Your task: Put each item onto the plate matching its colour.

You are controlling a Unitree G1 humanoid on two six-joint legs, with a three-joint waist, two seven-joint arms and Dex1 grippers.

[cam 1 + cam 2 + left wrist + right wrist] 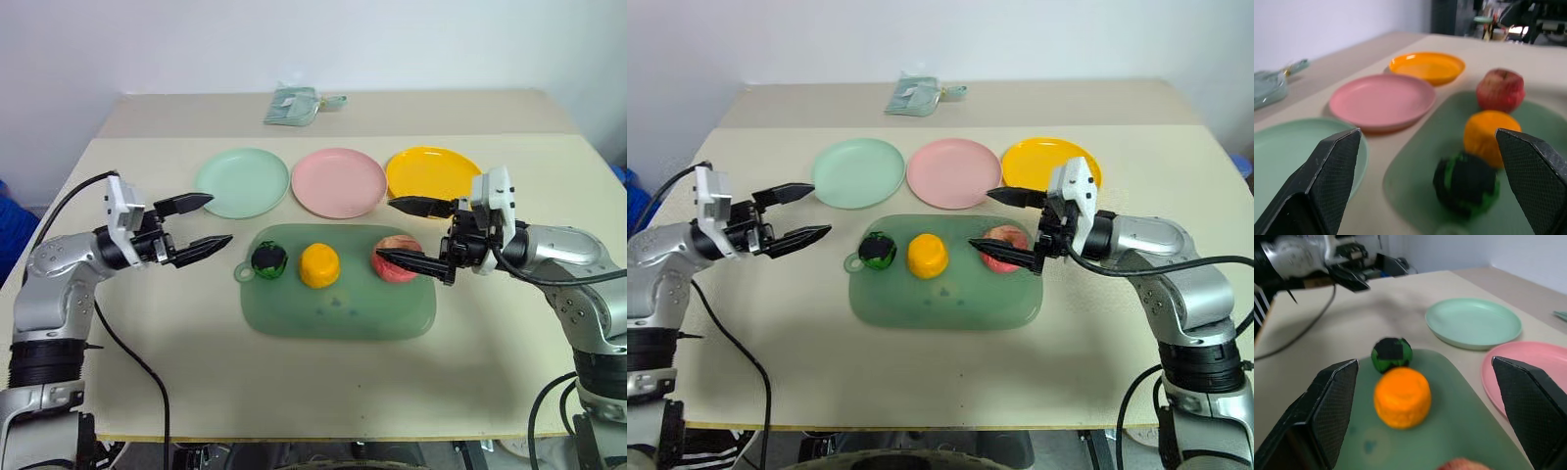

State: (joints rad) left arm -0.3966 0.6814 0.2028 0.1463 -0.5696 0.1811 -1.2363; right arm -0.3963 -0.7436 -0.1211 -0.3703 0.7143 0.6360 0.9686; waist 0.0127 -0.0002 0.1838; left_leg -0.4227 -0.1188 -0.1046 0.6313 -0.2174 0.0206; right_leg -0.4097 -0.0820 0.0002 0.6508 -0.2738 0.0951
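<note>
While on the mat (392, 318), apple (1500, 90) stem-up.

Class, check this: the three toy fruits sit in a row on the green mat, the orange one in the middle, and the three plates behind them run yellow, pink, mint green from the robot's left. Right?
One thing is wrong: the plate order. In the left eye view, from the robot's left they run mint green plate, pink plate, yellow plate. The rest holds: the fruits sit in a row on the green mat, orange fruit in the middle.

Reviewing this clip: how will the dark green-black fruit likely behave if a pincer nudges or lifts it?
The dark green-black fruit looks round, so a sideways nudge would probably roll it across the green mat. It seems small and toy-like, likely light. Its curved sides may slip from an off-centre grip.
</note>
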